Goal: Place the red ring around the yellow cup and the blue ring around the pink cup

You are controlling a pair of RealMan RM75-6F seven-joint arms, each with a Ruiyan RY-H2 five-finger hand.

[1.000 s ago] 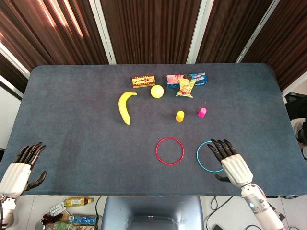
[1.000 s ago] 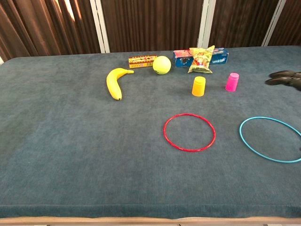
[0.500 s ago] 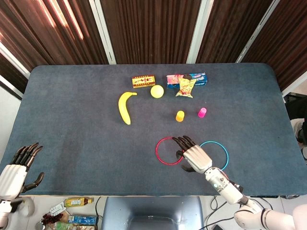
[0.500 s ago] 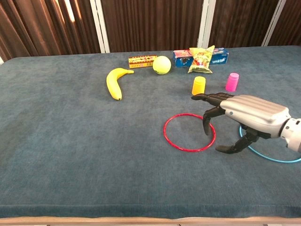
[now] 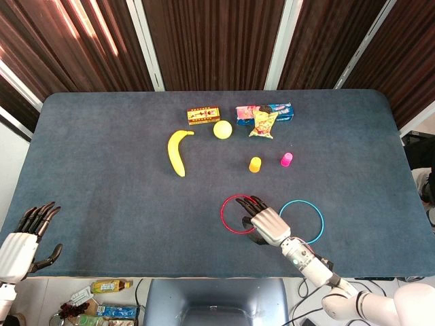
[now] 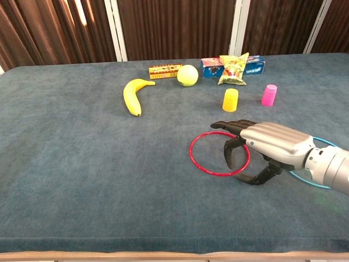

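The red ring point(image 5: 229, 214) point(image 6: 205, 161) lies flat on the table, in front of the yellow cup point(image 5: 255, 164) point(image 6: 230, 100). Beside it to the right lies the blue ring point(image 5: 303, 219) point(image 6: 325, 143), in front of the pink cup point(image 5: 287, 159) point(image 6: 269, 94). My right hand point(image 5: 262, 219) point(image 6: 262, 144) is down at the table, palm down over the right part of the red ring, fingers spread and curled downward, holding nothing. My left hand point(image 5: 24, 239) hovers open at the table's near left corner, seen only in the head view.
A banana point(image 5: 177, 152), a yellow ball point(image 5: 222, 129), a small red and yellow box point(image 5: 204, 115), a blue packet point(image 5: 280, 111) and a snack bag point(image 5: 263, 123) lie behind the cups. Curtains hang beyond the far edge.
My right hand has swung left from over the blue ring to over the red ring's right side. The blue ring is still partly covered. The left hand barely shifted.
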